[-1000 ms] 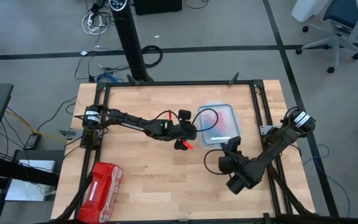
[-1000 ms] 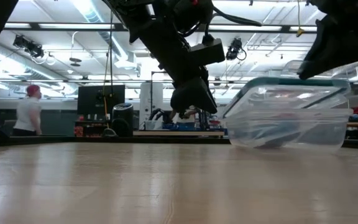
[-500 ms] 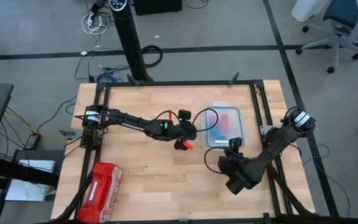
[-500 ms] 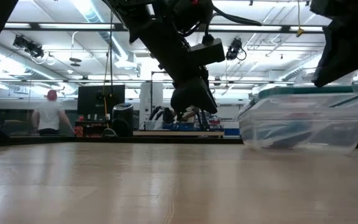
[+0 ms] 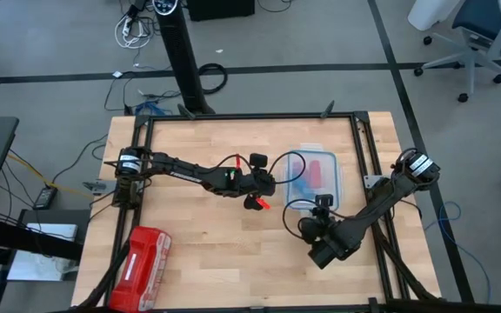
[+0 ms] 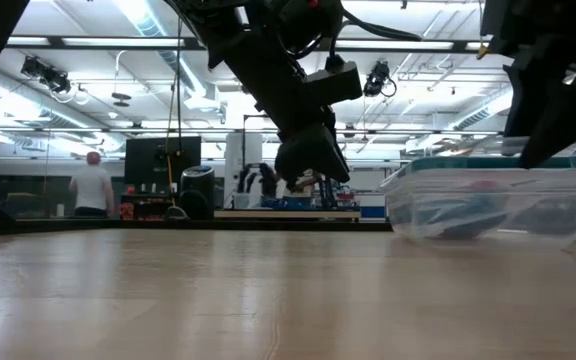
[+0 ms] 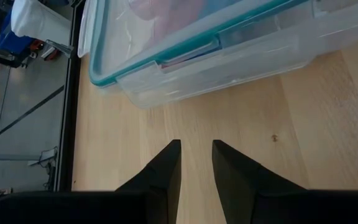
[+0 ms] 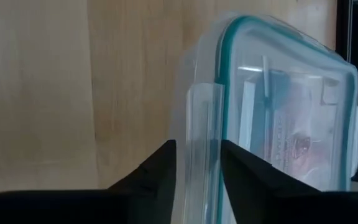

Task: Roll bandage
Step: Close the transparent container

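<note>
We see a clear plastic lidded box with a teal seal (image 5: 317,180) sitting flat on the pale wooden table (image 5: 198,252), toward its right side, and through the lid the bright blue fabric bandage (image 5: 303,185) shows inside, lying beside a red-pink fabric piece (image 5: 323,169). The right gripper (image 5: 323,203) sits at the box's near edge; in the right wrist view its two dark fingers (image 8: 160,168) stand spread on either side of a clear lid latch tab (image 8: 200,149), with gaps between the pads and the tab, so we read it as parted and pinching nothing. The left gripper (image 5: 274,184) hangs just beside the box's left wall, above the boards; in the left wrist view its fingers (image 7: 166,168) are apart with only bare wood between them, holding nothing. A red zip pouch with white markings (image 5: 140,257) lies near the table's front left corner, well apart from both arms. In the low view, a person (image 6: 92,188) stands far off in the room behind.
</note>
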Available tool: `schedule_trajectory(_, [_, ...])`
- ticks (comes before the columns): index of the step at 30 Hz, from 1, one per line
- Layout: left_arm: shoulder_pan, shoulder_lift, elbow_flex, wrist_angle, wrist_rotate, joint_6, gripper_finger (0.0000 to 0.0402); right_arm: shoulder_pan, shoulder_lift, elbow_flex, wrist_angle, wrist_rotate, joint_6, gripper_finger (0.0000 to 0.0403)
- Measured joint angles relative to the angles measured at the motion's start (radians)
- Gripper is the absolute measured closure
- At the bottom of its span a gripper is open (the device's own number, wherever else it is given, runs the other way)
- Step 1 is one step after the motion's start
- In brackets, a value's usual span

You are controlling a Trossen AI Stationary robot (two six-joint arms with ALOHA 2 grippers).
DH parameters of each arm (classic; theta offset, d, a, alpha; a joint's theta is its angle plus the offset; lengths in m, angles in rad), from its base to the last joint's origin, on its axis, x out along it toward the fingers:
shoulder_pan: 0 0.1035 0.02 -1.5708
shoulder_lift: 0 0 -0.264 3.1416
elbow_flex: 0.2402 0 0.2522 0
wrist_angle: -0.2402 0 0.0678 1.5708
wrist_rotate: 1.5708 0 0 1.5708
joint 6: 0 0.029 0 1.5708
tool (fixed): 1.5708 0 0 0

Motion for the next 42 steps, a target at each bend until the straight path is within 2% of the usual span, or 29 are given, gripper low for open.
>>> schedule_trajectory(6, [0.000,0.000,0.000,0.000,0.000,0.000,0.0307,0.000,0.000,0.013,-0.015,-0.009,0.001,0.0259])
schedule_trajectory(12, [0.000,0.000,0.000,-0.001,0.000,0.000,0.0307,0.006,0.000,0.120,-0.115,-0.062,0.065,0.0257])
schedule_trajectory(18, [0.000,0.000,0.000,-0.001,0.000,-0.001,0.0307,0.044,0.000,0.177,-0.350,-0.198,0.285,0.0256])
schedule_trajectory(21, [0.000,0.000,0.000,-0.001,0.001,-0.007,0.0307,0.071,-0.001,0.176,-0.445,-0.193,0.424,0.0259])
schedule_trajectory(26, [0.000,0.000,0.000,0.000,0.036,-0.023,0.0307,0.060,-0.059,0.115,-0.434,-0.154,0.566,0.0266])
schedule_trajectory(31, [0.000,0.000,0.000,0.000,0.037,-0.023,0.0307,0.039,-0.138,0.043,-0.437,-0.189,0.727,0.0280])
schedule_trajectory(36, [0.000,0.000,0.000,0.001,0.037,-0.023,0.0307,0.029,-0.202,-0.048,-0.435,-0.272,0.870,0.0290])
schedule_trajectory(39, [0.000,0.000,0.000,0.006,0.037,-0.023,0.0307,0.020,-0.234,-0.102,-0.433,-0.269,0.896,0.0292])
schedule_trajectory(42, [0.000,0.000,0.000,0.025,0.038,-0.023,0.0307,-0.011,-0.263,-0.144,-0.426,-0.212,0.892,0.0293])
